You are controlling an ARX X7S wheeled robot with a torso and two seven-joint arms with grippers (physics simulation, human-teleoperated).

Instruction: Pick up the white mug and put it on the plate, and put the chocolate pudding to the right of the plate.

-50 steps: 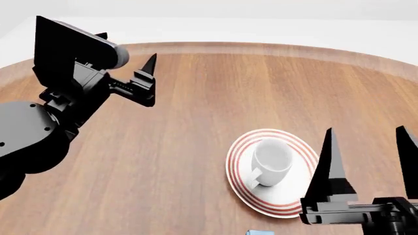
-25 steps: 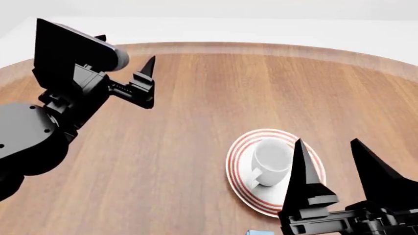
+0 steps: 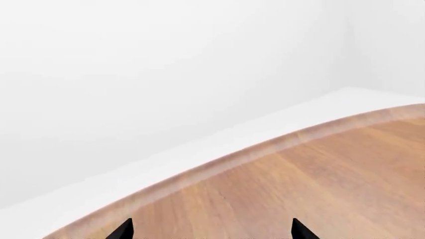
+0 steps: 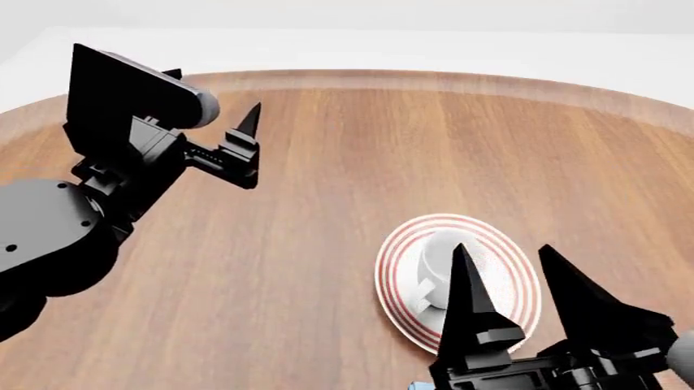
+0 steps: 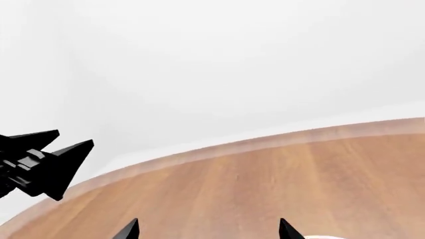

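The white mug (image 4: 434,258) stands upright on the plate (image 4: 392,248), handle toward the near side, in the head view's lower middle. My right gripper (image 4: 505,250) hangs open in front of them. Its left finger (image 4: 469,301) covers the mug's right part, and nothing is between the fingers (image 5: 287,231). A light blue sliver at the bottom edge is the chocolate pudding (image 4: 418,385), almost wholly out of view. My left gripper (image 3: 210,230) is open and empty over bare wood at the table's far left, well away from the plate.
The round wooden table (image 4: 325,162) has a pale raised rim (image 4: 434,80) along its far edge, with a white surround beyond it. My left arm (image 4: 119,154) fills the head view's left side. In the right wrist view the left gripper (image 5: 47,164) shows at the side.
My right gripper has moved left and lower in the head view, from the plate's right edge to in front of the mug. The left arm has barely shifted.
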